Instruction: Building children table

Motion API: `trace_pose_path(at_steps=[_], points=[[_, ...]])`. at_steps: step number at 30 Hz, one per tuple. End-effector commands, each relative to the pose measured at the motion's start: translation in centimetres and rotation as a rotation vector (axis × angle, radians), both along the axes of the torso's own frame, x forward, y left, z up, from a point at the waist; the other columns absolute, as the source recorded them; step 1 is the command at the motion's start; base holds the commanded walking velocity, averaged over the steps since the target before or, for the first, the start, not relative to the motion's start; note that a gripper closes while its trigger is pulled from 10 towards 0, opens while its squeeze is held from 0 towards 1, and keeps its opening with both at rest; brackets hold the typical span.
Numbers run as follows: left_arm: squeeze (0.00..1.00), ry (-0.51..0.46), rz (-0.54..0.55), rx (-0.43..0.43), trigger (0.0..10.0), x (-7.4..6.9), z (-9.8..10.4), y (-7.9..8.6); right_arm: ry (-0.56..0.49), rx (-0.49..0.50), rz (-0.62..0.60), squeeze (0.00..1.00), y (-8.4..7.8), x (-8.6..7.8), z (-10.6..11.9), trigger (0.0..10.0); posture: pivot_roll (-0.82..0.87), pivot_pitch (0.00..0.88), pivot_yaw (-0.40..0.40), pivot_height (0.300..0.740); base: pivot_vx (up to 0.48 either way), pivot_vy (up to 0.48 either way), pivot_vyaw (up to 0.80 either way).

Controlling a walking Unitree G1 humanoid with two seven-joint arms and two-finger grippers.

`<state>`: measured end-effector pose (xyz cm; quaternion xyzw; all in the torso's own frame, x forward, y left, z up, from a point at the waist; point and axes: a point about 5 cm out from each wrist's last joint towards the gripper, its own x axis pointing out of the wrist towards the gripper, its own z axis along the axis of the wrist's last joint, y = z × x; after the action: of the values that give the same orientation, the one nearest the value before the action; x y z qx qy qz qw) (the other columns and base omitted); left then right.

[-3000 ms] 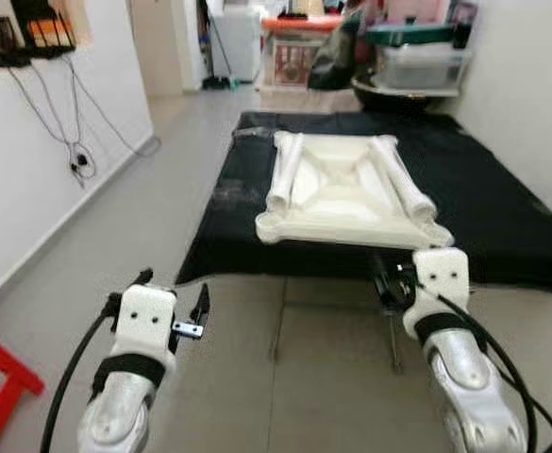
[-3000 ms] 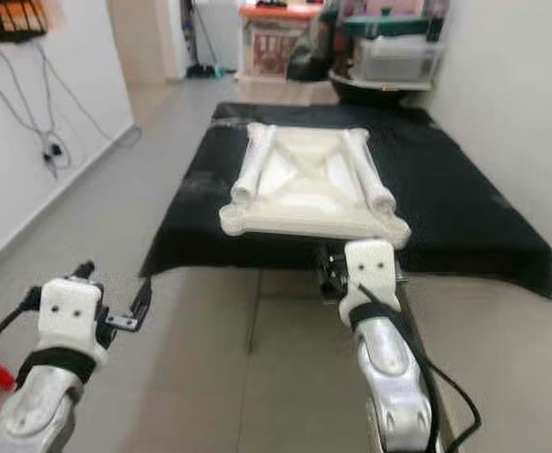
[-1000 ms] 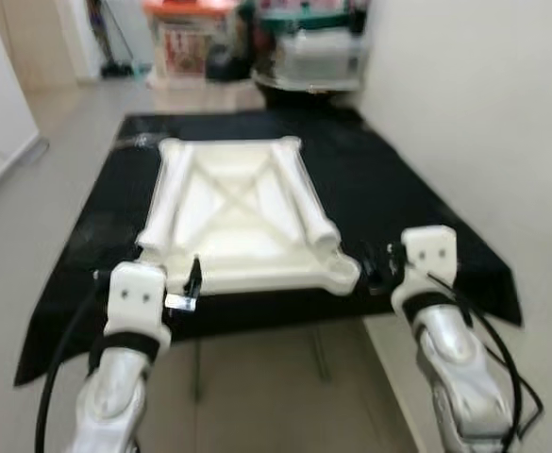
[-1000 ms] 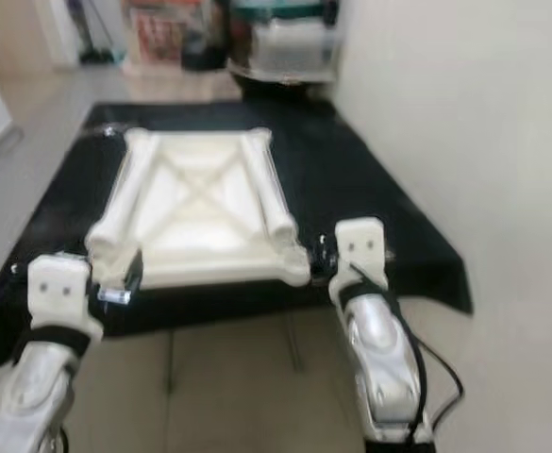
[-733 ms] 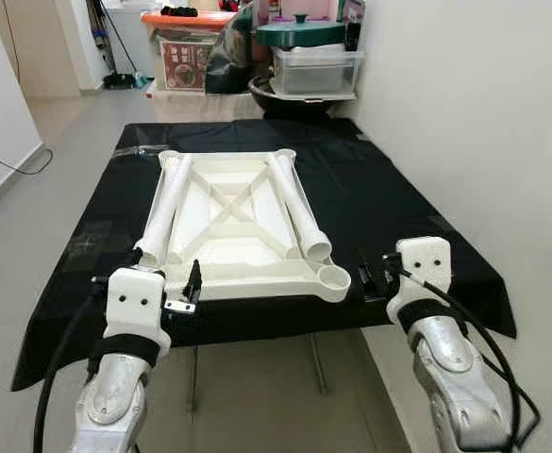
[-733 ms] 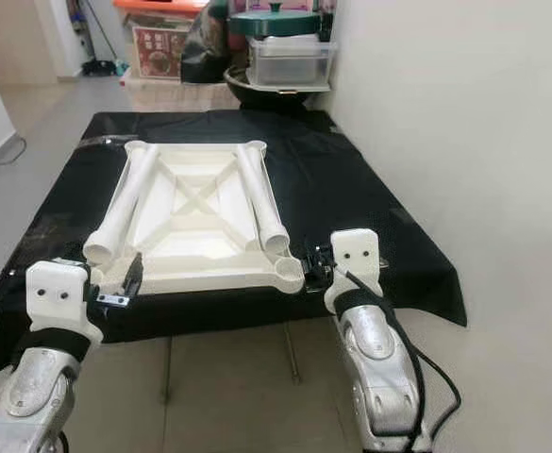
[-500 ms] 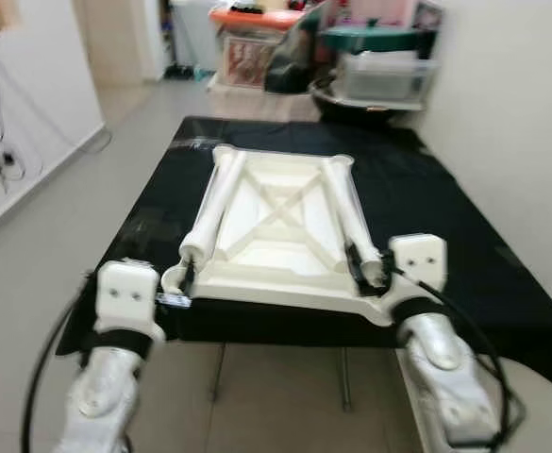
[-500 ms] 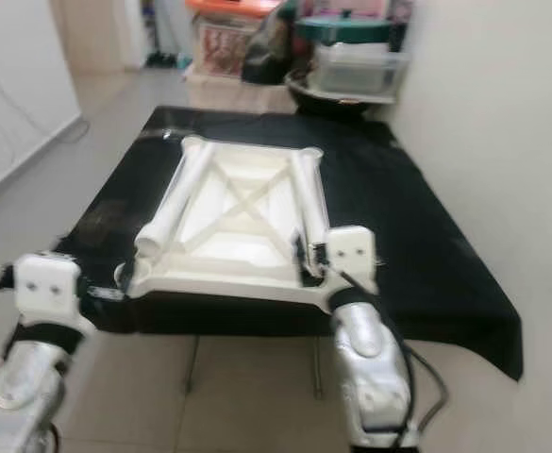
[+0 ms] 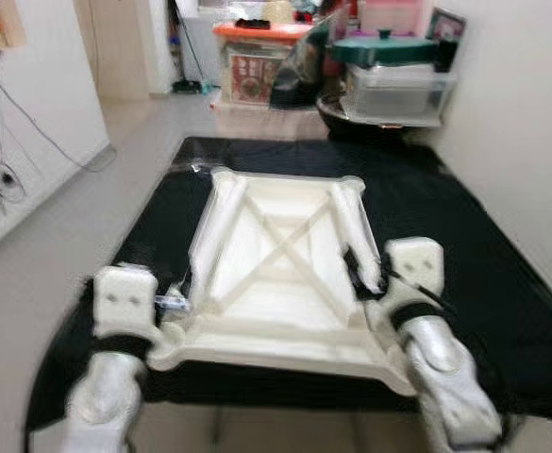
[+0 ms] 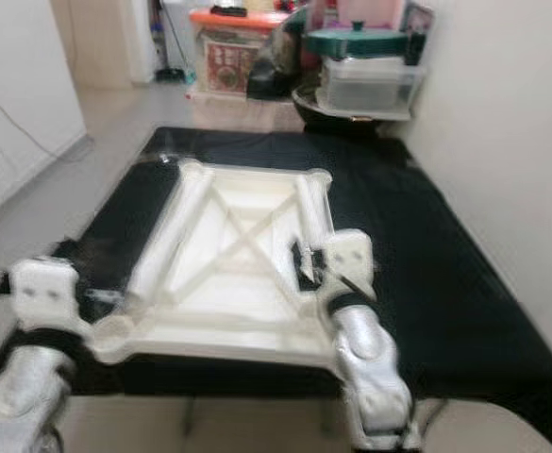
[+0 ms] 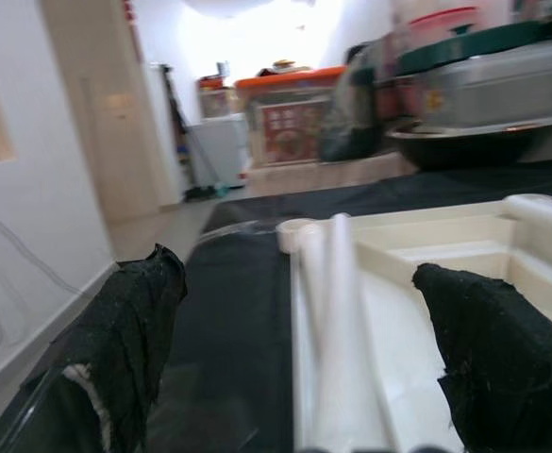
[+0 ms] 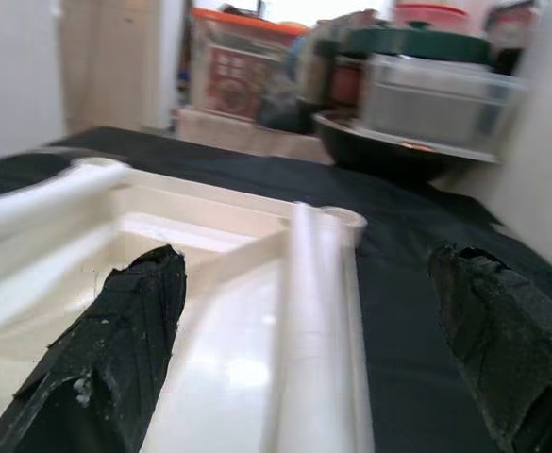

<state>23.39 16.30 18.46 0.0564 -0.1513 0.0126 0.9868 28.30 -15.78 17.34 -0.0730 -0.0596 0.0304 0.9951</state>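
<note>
Tabletop [image 9: 276, 283]: white, upside down on black cloth [image 9: 464, 236].
My left gripper [image 11: 294, 368]: fingers spread, straddling left leg tube [image 11: 337, 321].
My right gripper [image 12: 304, 368]: fingers spread, straddling right leg tube [image 12: 318, 311].

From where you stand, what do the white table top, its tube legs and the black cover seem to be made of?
The white table top looks like molded plastic: cream, smooth, with cast ribs crossing in an X. The tube legs look like the same plastic, faintly glossy. The black cover seems a thin sheet, plastic or coated cloth; shiny wrinkles show, but blur leaves it open.
</note>
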Motion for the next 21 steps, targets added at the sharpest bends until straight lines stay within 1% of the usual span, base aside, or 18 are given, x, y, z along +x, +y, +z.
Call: trace_pose_path(at_steps=[1,2,5,8,10,13,14,15,17,21], points=[[0.0,-0.001,-0.019,-0.006,10.0,0.0,0.0,-0.5,0.002,0.008,-0.03,0.0,-0.9,-0.2,-0.1,10.0,0.06,0.0,-0.067,0.74,0.0,0.0,0.0],[0.0,0.016,0.005,0.01,10.0,0.0,-0.3,-0.2,0.0,0.015,-0.026,0.0,-0.9,-0.3,0.0,10.0,0.06,0.0,-0.067,0.74,0.0,0.0,0.0],[0.0,0.028,0.022,0.016,10.0,-0.1,-0.5,0.1,0.001,0.018,-0.024,0.0,-0.9,-0.3,0.1,10.0,0.06,0.0,-0.067,0.74,0.0,0.0,0.0],[0.0,0.049,0.07,0.017,10.0,-0.4,-0.9,0.9,0.044,0.049,0.03,0.0,-0.7,-0.7,0.2,10.0,0.06,0.0,-0.08,0.74,0.0,0.0,0.0],[0.0,0.05,0.076,0.017,10.0,-0.4,-1.0,1.0,0.053,0.057,0.041,0.0,-0.6,-0.8,0.2,10.0,0.06,0.0,-0.08,0.74,0.0,0.0,0.0],[0.0,0.05,0.095,0.012,10.0,-0.4,-1.0,1.2,0.131,0.139,0.16,0.0,0.4,-1.3,0.1,10.0,0.05,0.0,-0.09,0.74,0.0,0.0,0.0],[0.0,0.05,0.095,0.012,10.0,-0.4,-1.0,1.2,0.131,0.139,0.16,0.0,0.4,-1.3,0.1,10.0,0.05,0.0,-0.09,0.74,0.0,0.0,0.0],[0.0,0.05,0.102,0.011,10.0,-0.4,-1.0,1.2,0.161,0.141,0.18,0.0,0.5,-1.4,-0.2,10.0,0.05,0.0,-0.091,0.74,0.0,0.0,0.0],[0.0,0.052,0.12,0.012,10.0,-0.4,-1.0,1.4,0.22,0.135,0.173,0.0,0.3,-1.6,-1.0,10.0,0.05,0.0,-0.092,0.74,0.0,0.0,0.0],[0.0,0.056,0.139,0.013,10.0,-0.5,-1.1,1.8,0.3,0.112,0.142,0.0,-0.3,-1.7,-2.4,10.0,0.05,0.0,-0.092,0.74,0.0,0.0,0.0]])
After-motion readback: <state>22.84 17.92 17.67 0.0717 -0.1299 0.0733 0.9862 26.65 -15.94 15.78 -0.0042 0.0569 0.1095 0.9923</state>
